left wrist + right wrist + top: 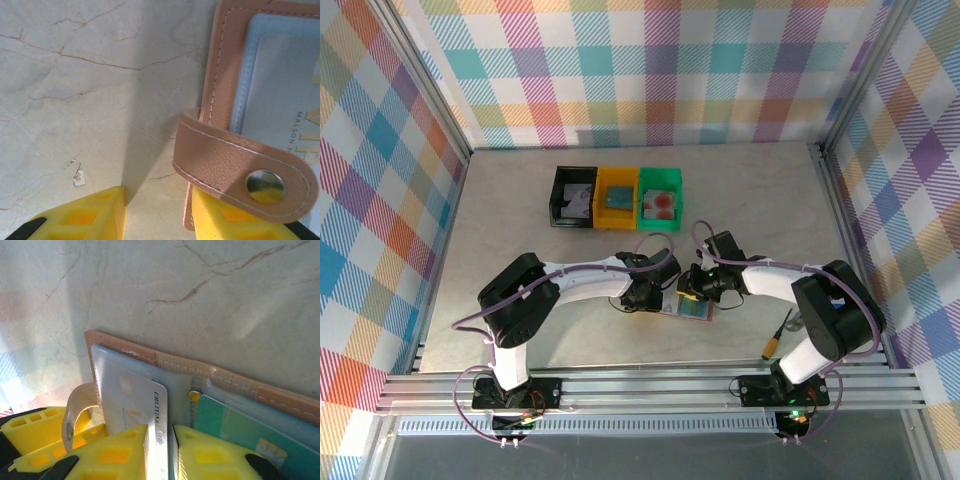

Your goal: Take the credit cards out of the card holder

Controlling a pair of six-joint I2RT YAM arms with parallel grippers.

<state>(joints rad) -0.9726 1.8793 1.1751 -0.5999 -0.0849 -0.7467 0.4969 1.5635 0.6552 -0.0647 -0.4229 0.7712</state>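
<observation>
Fingers of the right gripper (160,432) are pinched narrow on the long edge of a grey-white card (132,400), which is partly out of its grey-blue pocket. The card holder (120,344) lies open and flat on the table (200,280), mid-table between the two arms (688,308). A teal card (235,432) sits in the next pocket, just beside the right finger. The strap (75,410) curls up at the holder's left edge.

The left gripper (157,195) has its fingers apart with bare table between them. One finger (230,220) is at the holder's brown stitched edge (220,75), under the strap with the metal snap (265,186); whether it presses down is unclear. The other finger (80,217) is over bare table (75,75), with open room on that side.

Black bin (573,197), yellow bin (617,198) and green bin (660,198) stand in a row well beyond the holder, with bare table between.
</observation>
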